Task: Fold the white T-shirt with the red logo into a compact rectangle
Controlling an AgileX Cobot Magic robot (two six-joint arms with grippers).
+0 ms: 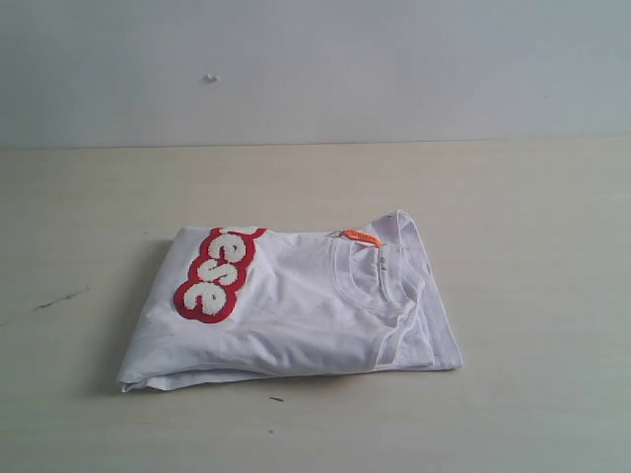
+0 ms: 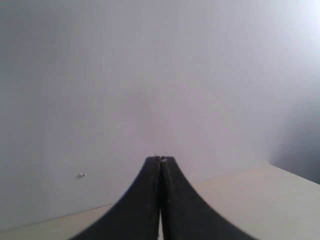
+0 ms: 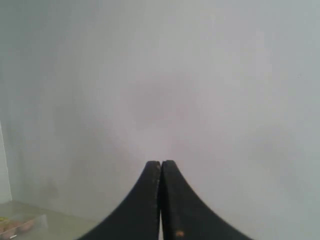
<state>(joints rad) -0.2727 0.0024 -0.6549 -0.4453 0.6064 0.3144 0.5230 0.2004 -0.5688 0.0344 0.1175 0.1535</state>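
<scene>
Shirt: the white T-shirt (image 1: pixel 296 315) lies near the middle of the desk (image 1: pixel 532 246), a little left of centre, as a layered, roughly rectangular bundle with no sleeve sticking out.
Logo: the red logo (image 1: pixel 215 276) sits on top at the bundle's far left. It wraps over the far fold, so only some of its white letters show.
Collar: the ribbed neck (image 1: pixel 370 281) faces up on the right half, with the orange neck tag (image 1: pixel 361 236) at the far edge.
Edges: the layers on the right side are stepped rather than flush, and the near left corner spreads slightly.
Progress: the folding looks essentially done. At most, the right edge could be squared up and the top smoothed.
Left gripper (image 2: pixel 160 160): its fingers are pressed together with nothing between them. It points at the plain wall (image 1: pixel 394 69) above the desk, well away from the shirt, and does not appear in the exterior view.
Right gripper (image 3: pixel 160 162): its fingers also meet and hold nothing. It faces the wall too and is likewise absent from the exterior view.
</scene>
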